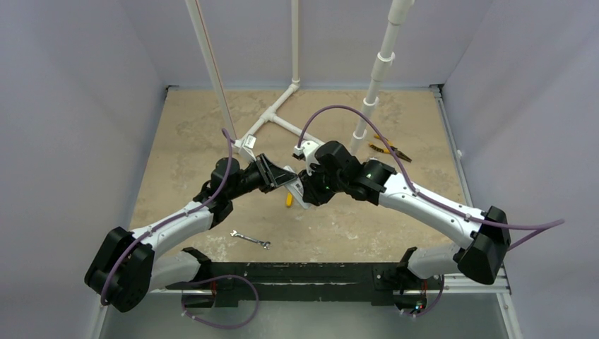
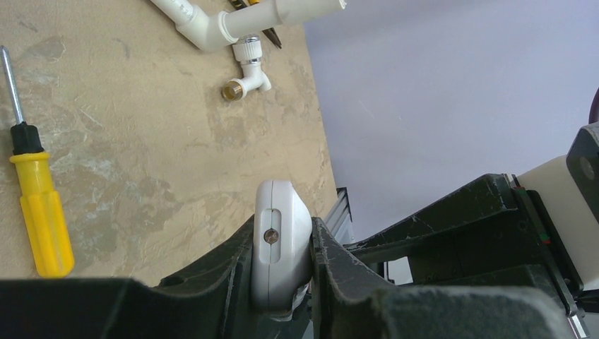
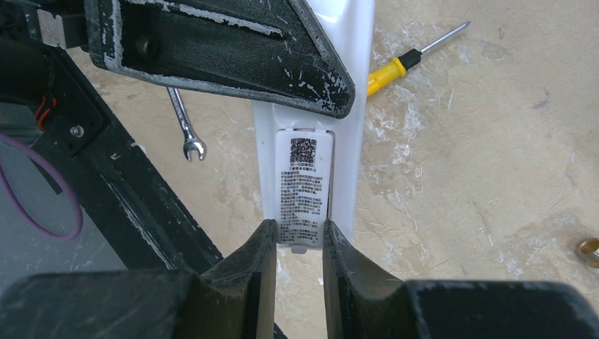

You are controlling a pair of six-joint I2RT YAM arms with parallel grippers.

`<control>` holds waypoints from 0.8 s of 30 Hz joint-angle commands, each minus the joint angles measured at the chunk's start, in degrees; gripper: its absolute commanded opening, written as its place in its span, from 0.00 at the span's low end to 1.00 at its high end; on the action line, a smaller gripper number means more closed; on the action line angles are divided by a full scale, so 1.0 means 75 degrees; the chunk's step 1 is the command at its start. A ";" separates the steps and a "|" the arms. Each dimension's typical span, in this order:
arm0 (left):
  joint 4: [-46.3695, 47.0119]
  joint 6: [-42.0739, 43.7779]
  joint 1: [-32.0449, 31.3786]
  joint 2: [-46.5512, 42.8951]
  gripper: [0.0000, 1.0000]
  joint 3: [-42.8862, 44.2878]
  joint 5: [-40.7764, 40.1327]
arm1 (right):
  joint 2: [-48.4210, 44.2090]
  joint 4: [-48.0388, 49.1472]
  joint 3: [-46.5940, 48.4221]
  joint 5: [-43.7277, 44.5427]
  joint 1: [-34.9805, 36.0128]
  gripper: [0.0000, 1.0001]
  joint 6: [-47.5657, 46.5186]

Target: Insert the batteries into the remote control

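Remote control (image 2: 281, 240) clamped in left jaws; right jaws narrowly parted at battery cover (image 3: 305, 185), grip unclear. Cover to be slid straight off, not pried.

A robotics lab cell: plain grey panels (image 1: 78, 106) enclose a stone-patterned table (image 1: 191, 141), a white pipe frame (image 1: 294, 42) standing at twelve o'clock.

My fingers (image 3: 247, 279) are matt black plastic, rough and scratched pale at the edges, the remote control (image 3: 347, 162) is smooth glossy white plastic with a matt printed label (image 3: 304, 194), the table (image 3: 459, 176) looks like matt mottled stone, and the wrench (image 3: 185, 127) is bright bare metal.
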 commanded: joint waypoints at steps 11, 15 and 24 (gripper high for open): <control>0.0253 -0.0021 -0.0020 0.0016 0.00 0.0194 -0.0061 | 0.0184 -0.0103 0.0335 0.0082 0.0043 0.07 -0.0243; 0.0238 -0.0007 -0.0022 0.0032 0.00 0.0217 -0.0021 | 0.0238 -0.0033 0.0362 0.0119 0.0047 0.07 -0.0268; 0.0176 0.0038 -0.0020 0.0059 0.00 0.0264 0.0026 | 0.0468 0.0159 0.0564 0.0134 0.0045 0.08 -0.0333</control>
